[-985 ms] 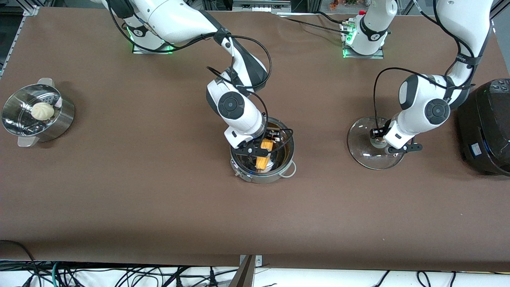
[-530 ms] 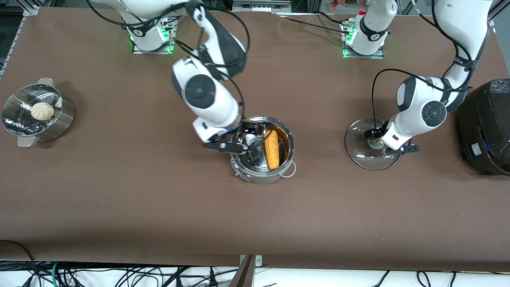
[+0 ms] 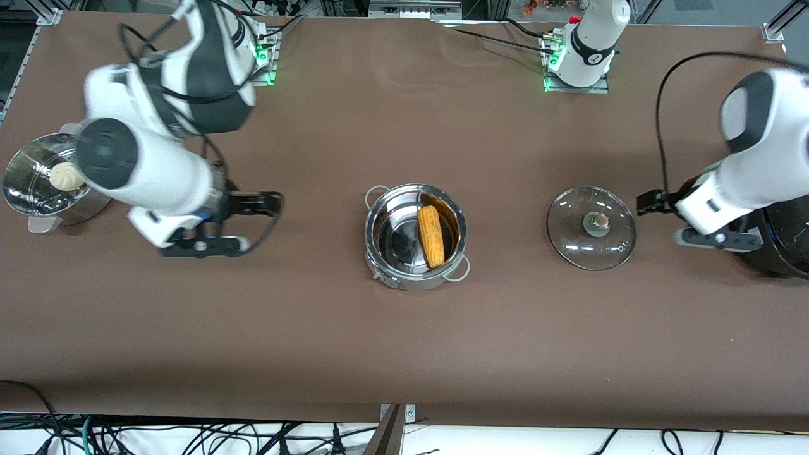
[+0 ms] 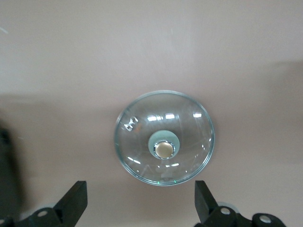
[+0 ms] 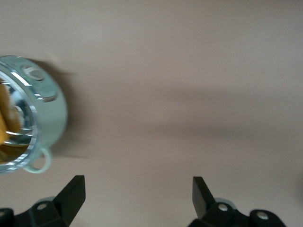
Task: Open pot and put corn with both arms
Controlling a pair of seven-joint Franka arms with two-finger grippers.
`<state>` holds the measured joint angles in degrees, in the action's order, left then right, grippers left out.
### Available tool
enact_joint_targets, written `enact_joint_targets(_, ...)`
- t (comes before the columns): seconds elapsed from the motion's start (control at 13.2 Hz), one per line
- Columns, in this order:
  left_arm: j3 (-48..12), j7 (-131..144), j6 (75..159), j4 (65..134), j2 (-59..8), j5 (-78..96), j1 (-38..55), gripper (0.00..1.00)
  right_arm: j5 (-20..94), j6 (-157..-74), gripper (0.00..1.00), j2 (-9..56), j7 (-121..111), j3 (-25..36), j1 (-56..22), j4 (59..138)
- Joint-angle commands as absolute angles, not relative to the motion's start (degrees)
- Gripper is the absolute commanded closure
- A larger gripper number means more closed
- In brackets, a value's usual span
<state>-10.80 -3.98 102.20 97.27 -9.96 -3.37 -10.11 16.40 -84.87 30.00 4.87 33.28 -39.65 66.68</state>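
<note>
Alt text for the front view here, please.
An open steel pot mid-table holds a corn cob; its glass lid lies on the table beside it. Both open grippers are clear: right gripper near the steamer basket, left gripper by the black cooker.

Brown table point(image 3: 404, 341) carried the open pot point(image 3: 416, 237) at its middle, between both grippers. The glass lid point(image 3: 591, 227) rested beside the left gripper point(image 3: 686, 220). The steamer basket point(image 3: 44, 183) and black cooker point(image 3: 780, 208) occupied the table's two ends.

A robotics lab, not a kitchen: two arm bases point(image 3: 578, 60) bolted along one edge of a brown-covered table point(image 3: 404, 354), aluminium framing at its corners point(image 3: 776, 28), and loose cables point(image 3: 189, 436) tangled below the opposite edge.
</note>
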Motion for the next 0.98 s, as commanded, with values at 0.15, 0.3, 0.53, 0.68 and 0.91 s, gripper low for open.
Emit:
enact_joint_targets(0.15, -11.9, 4.7, 97.1, 94.8, -4.7, -3.6, -10.5, 0.0, 14.8, -86.6, 0.0, 22.6, -9.1, 40.6, -40.5, 76.2)
enact_joint_targets(0.3, -11.0, 4.2, 97.3, 90.1, -5.6, -3.4, -10.7, 0.0, 14.5, -87.4, 0.0, 17.5, -11.8, 42.4, -40.6, 82.6)
enact_joint_targets(0.53, -10.9, 5.0, 95.8, 87.5, -6.7, -3.3, -11.1, 0.0, 9.4, -88.2, 0.0, 10.1, -11.6, 30.0, -28.4, 89.4)
enact_joint_targets(0.68, -11.2, 5.8, 93.3, 87.5, -6.0, 0.5, -11.3, 0.0, 3.2, -88.6, 0.0, 6.5, -5.5, 15.3, -17.4, 91.9)
enact_joint_targets(0.91, -11.4, 6.6, 93.3, 88.7, -5.0, 0.7, -11.3, 0.0, 0.3, -96.6, 0.0, -3.2, -1.8, -2.0, -1.6, 104.6)
